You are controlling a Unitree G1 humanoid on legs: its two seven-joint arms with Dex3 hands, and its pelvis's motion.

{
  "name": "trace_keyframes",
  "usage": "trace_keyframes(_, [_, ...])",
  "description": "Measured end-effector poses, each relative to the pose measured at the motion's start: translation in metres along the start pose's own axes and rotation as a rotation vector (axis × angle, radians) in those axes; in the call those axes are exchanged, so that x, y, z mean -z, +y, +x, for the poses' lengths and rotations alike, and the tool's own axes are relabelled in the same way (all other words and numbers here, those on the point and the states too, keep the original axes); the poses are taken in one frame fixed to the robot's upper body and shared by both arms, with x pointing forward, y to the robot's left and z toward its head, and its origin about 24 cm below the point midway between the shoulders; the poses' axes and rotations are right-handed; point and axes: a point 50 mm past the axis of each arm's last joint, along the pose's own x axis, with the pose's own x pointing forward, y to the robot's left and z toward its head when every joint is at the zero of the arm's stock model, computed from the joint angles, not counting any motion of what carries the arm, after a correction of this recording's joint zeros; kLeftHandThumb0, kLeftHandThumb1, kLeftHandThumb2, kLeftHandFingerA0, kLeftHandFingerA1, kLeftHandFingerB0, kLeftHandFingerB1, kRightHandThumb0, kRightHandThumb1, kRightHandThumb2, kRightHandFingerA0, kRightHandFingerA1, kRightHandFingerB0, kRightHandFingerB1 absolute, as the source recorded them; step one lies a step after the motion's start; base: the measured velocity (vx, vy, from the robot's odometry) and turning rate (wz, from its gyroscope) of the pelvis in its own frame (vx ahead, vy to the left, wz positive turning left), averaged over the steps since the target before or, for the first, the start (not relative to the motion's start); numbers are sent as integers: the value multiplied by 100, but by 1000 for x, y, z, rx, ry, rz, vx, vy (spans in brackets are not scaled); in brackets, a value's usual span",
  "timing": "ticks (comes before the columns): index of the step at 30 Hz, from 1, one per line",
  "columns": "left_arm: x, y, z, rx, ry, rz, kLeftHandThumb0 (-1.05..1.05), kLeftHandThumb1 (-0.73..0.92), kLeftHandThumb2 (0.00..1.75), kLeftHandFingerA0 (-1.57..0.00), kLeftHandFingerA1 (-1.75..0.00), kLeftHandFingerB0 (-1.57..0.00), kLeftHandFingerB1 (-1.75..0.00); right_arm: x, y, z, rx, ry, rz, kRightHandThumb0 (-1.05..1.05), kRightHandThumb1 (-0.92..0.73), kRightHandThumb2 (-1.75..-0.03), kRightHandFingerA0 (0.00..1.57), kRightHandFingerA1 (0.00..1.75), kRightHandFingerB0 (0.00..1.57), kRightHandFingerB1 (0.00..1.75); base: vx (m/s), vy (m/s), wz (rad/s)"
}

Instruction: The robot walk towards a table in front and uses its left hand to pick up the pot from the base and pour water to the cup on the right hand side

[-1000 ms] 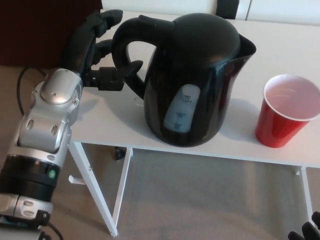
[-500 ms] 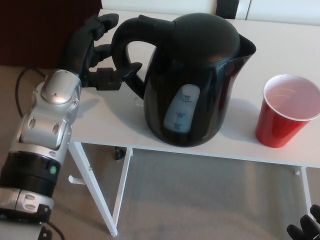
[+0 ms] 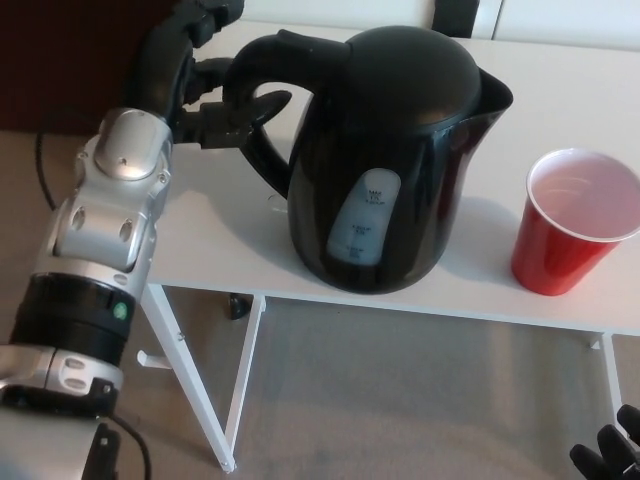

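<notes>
While its silver forearm rises along the left edge of the frame, the robot's left hand [image 3: 190,70] reaches in at the upper left, just beside the handle [image 3: 262,95] of a black kettle [image 3: 390,160]. The black fingers [image 3: 200,18] are spread apart and are to the left of the handle loop, while the thumb [image 3: 258,110] pokes toward the loop from the left; the hand has nothing clamped, and whether any finger touches the handle cannot be told from this angle. The kettle stands upright at the centre of the frame on a white table [image 3: 580,90], its spout [image 3: 495,95] pointing to the right and a pale water gauge [image 3: 362,225] showing on its front. Any base beneath it cannot be made out. To the right, well apart from the kettle, a red cup [image 3: 570,225] stands upright near the table's front edge, its pale inside facing the camera. White table legs [image 3: 190,380] run down over a grey carpet [image 3: 400,400] in the lower part of the frame. At the lower right corner, only the dark fingertips of the right hand [image 3: 608,458] show, too little to tell how they are set.
</notes>
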Motion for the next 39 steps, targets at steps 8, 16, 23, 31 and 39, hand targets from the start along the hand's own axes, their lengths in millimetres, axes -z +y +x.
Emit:
trace_keyframes(8, [-4, -9, 9, -31, -7, 19, -48, 37, 65, -43, -46, -30, -40, -3, 6, -1, -13, -16, -7, -34, -66, -61, 22, 43, 9, 32, 0, 0, 0])
trace_keyframes(16, [1, -20, 14, -53, 12, 26, -32, 43, 53, -51, -41, -36, -34, -7, 13, 0, -23, -33, -5, -36, -65, -60, 21, 43, 10, 32, 0, 0, 0])
trace_keyframes(23, [5, -22, 17, -67, 17, 52, -33, 44, 54, -50, -40, -35, -33, -9, 14, 0, -29, -38, -2, -34, -65, -59, 20, 40, 10, 31, 0, 0, 0])
trace_keyframes(31, [3, -24, 19, -66, 7, 80, -43, 38, 66, -53, -50, -43, -44, -12, 16, 2, -34, -50, 6, -34, -66, -60, 21, 41, 11, 32, 0, 0, 0])
trace_keyframes(39, [0, -33, 24, -91, 26, 77, -20, 63, 55, -80, -175, -56, -170, -15, 19, 1, -32, -60, 9, -35, -67, -60, 23, 42, 12, 31, 0, 0, 0])
